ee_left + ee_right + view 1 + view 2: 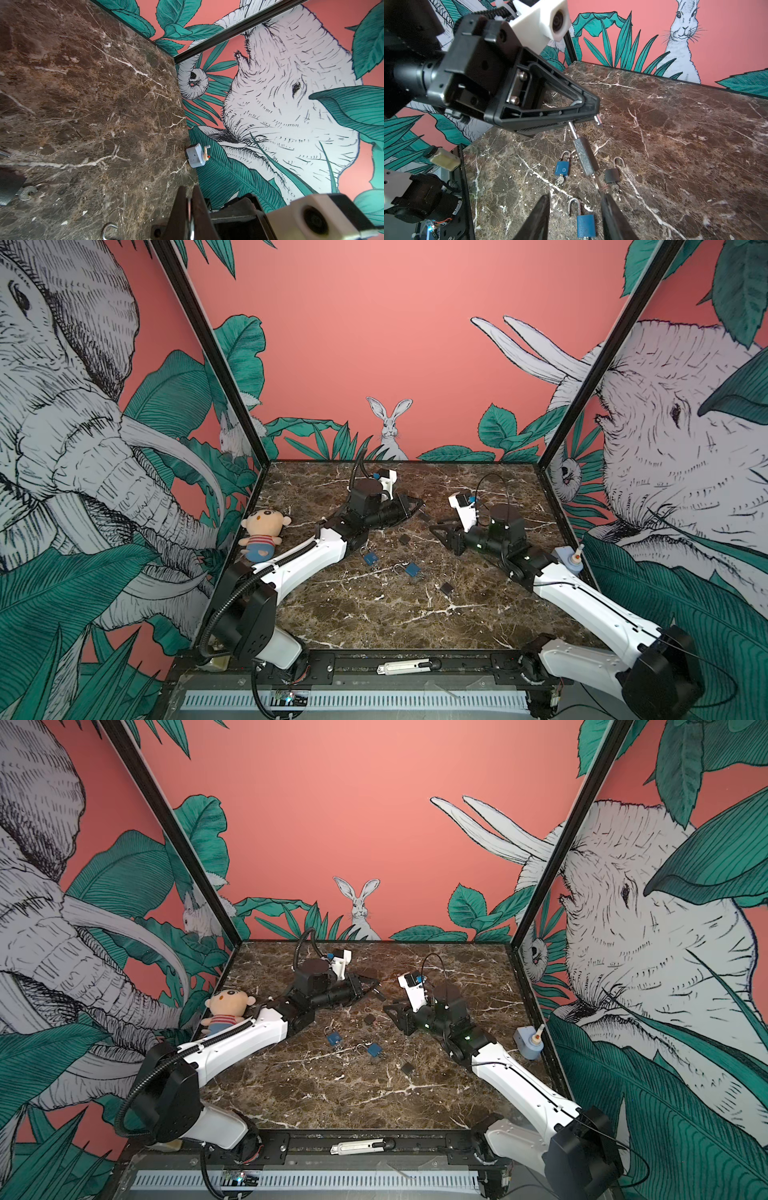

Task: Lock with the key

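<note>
1. L gripper [591,116] clamped on padlock [586,155] shackle [573,129]; padlock held in air over counter's [675,135] middle, toward far edge.
2. Padlock's long axis runs from L gripper toward R gripper [576,196]; key [597,182] end faces R.
3. R jaws part-open, nothing gripped; key ring [604,189] beside one finger [612,214], prob. touching, view blurred.
4. R arm nearer key; key needs centring btwn jaws.

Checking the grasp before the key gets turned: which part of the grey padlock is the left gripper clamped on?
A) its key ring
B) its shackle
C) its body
B: in the right wrist view the shackle runs into the shut left gripper, while the grey padlock body sticks out free.
</note>
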{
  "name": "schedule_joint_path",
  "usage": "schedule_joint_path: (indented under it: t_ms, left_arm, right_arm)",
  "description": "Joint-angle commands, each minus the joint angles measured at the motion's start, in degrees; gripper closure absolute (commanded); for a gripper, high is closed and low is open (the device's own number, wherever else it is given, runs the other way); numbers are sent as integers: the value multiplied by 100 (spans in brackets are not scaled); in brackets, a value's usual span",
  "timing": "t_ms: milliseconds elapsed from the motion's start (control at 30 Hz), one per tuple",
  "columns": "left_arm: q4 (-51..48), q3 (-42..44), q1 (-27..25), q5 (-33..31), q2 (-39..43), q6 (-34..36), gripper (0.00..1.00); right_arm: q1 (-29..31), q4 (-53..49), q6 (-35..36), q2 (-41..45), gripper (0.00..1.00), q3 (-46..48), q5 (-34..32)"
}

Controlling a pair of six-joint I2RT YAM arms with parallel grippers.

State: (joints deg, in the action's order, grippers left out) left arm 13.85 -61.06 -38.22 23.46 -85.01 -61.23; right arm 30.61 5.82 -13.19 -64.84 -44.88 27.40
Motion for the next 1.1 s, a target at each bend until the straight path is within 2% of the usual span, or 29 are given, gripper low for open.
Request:
schedule_joint_path:
  t_ms: [0,400,1067]
  left_arm:
    - [372,-89,-35,50,283,-254,100]
    - [386,-109,-31,114,292,-334,100]
    - [638,-121,-32,194,214,-575,100]
  right_arm:
    - [-11,313,132,-89,62,-209,116]
    - [-11,314,302,-361,60,-507,-4]
    - [-11,384,353,-631,67,-697,58]
